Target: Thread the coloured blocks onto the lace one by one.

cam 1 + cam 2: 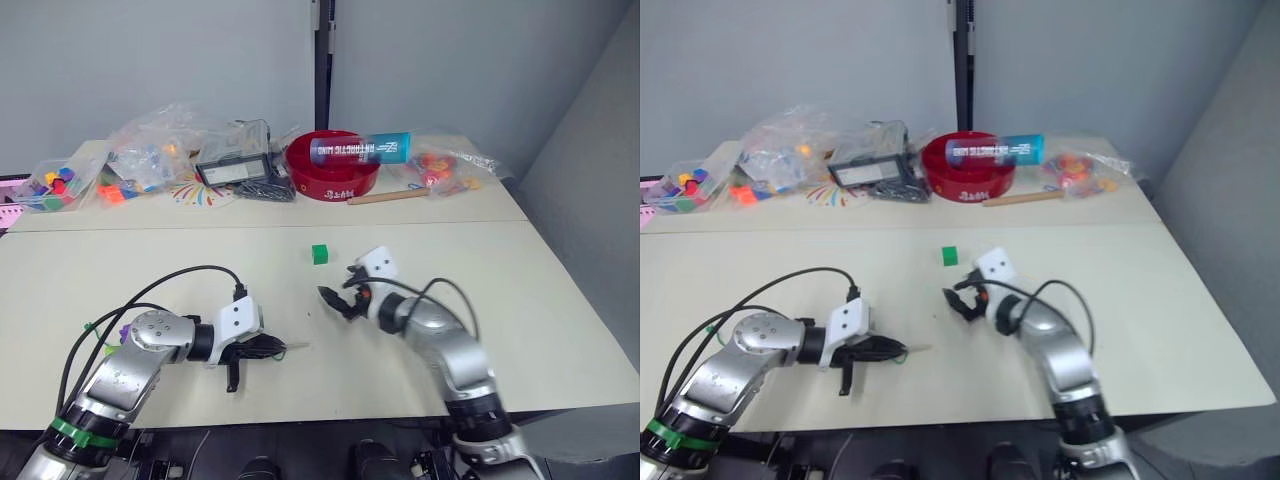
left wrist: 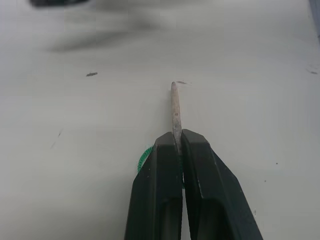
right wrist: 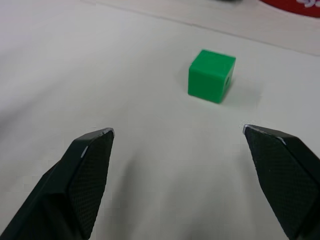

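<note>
While the left hand is pinching the lace tip, the left eye view is showing the right hand hovering low over the tabletop, well short of the green cube. Purple cubes are sitting behind the left arm, apparently already on the lace. Risk, as I judge it: the right arm is having to reach forward past its own cable to the cube, and a sideways nudge could be sliding the cube off across the smooth top.

Right eye view is giving the same layout: the tabletop is pale, matt and bare around the cube; a second table behind it is carrying a red bowl with a blue tube across it, a stick, and clear bags of toy pieces. Grey walls are closing the room, with a dark gap between two panels.

Left wrist view: fingers are pressing together on the pale tip, most of it sticking out beyond them, green lace curling beneath. Risk: with so much tip free, it may be pivoting or slipping in the grip when pushed against a hole.

Right wrist view: fingers are standing wide apart, nothing between them, cube ahead with its hole facing sideways. Risk: gripping across the hole faces would be blocking the threading path.
</note>
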